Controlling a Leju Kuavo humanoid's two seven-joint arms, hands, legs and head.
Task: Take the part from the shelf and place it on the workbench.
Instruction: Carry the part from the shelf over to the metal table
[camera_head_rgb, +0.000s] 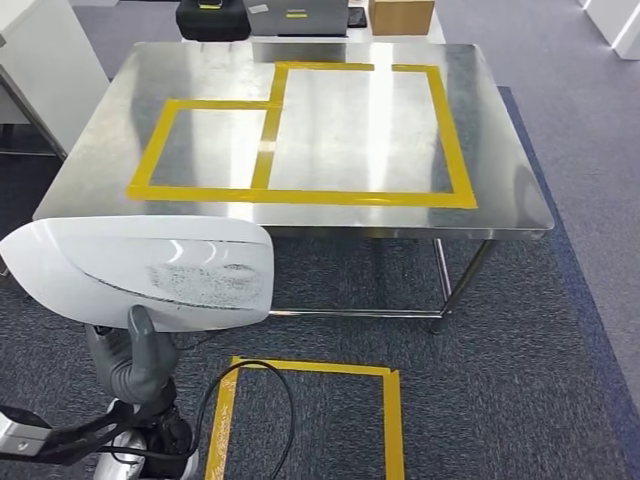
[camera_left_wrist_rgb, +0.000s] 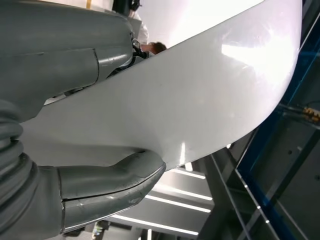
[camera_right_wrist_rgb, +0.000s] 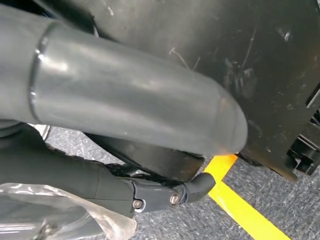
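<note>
Part (camera_head_rgb: 143, 272), a white curved panel, rides pinched in the left hand (camera_head_rgb: 140, 365), clear of the bench (camera_head_rgb: 498, 150) near its front left corner, apparently for placing; right hand's (camera_right_wrist_rgb: 124, 107) state unclear.

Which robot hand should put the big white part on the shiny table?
Probably the left hand: it already holds the white part, thumb under its edge, with the workbench straight ahead. The right hand hangs low by the carpet.

- The workbench (camera_head_rgb: 136, 90) top is brushed metal, shiny, with matt yellow tape (camera_head_rgb: 302, 196) at its centre.
- The part (camera_head_rgb: 143, 270) is glossy white plastic, scuffed grey toward 3 o'clock.
- The left hand (camera_head_rgb: 140, 365) is matt grey.
- The floor (camera_head_rgb: 513, 400) is rough grey carpet.
</note>
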